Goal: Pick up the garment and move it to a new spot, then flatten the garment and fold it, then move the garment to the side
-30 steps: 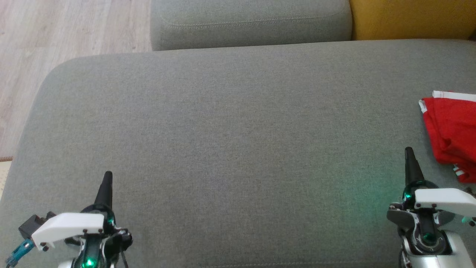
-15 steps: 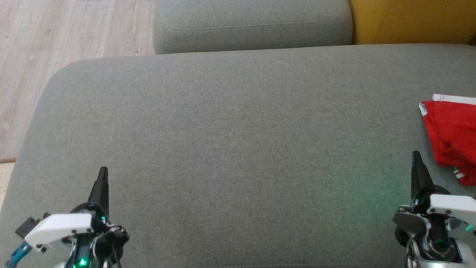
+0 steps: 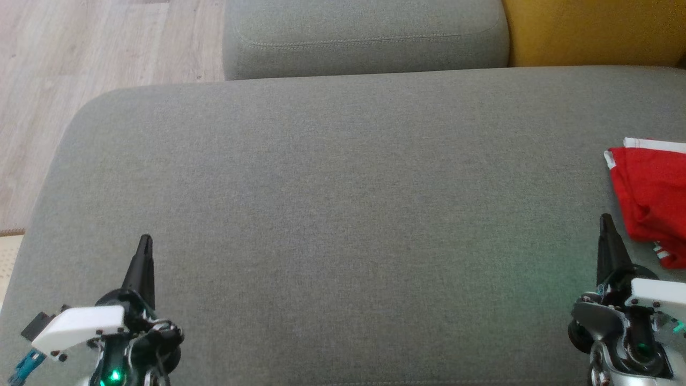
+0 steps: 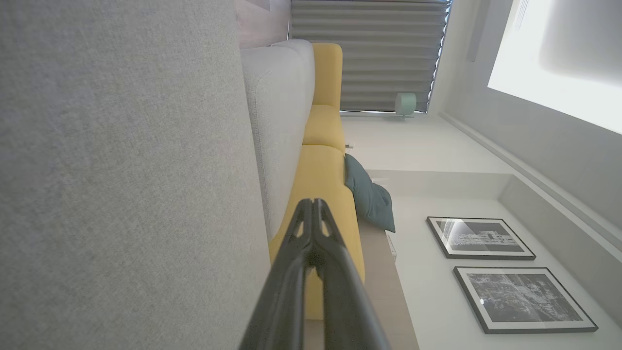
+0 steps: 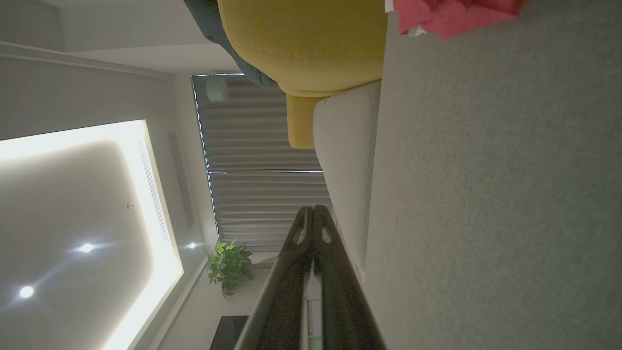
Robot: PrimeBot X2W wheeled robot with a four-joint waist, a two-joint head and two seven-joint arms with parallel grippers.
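Observation:
A red garment (image 3: 654,198) with white trim lies folded at the far right edge of the grey sofa seat (image 3: 343,203), partly cut off by the head view's border; a corner of the garment (image 5: 447,17) also peeks in at the top of the right wrist view. My right gripper (image 3: 606,221) hovers just left of and below it, fingers pressed together, holding nothing. Far from the garment, my left gripper (image 3: 144,240) sits at the lower left over bare cushion, shut and empty. Both wrist views show each gripper's fingertips (image 4: 313,204) (image 5: 313,210) meeting at a point.
A grey back cushion (image 3: 364,35) and a yellow cushion (image 3: 595,29) border the seat's far side. Wooden floor (image 3: 80,64) lies beyond the seat's left edge. A teal pillow (image 4: 369,197) rests on the yellow sofa section.
The head camera has tilted, so the whole picture has slid slightly down. The left gripper has crept a little forward; the garment lies as before.

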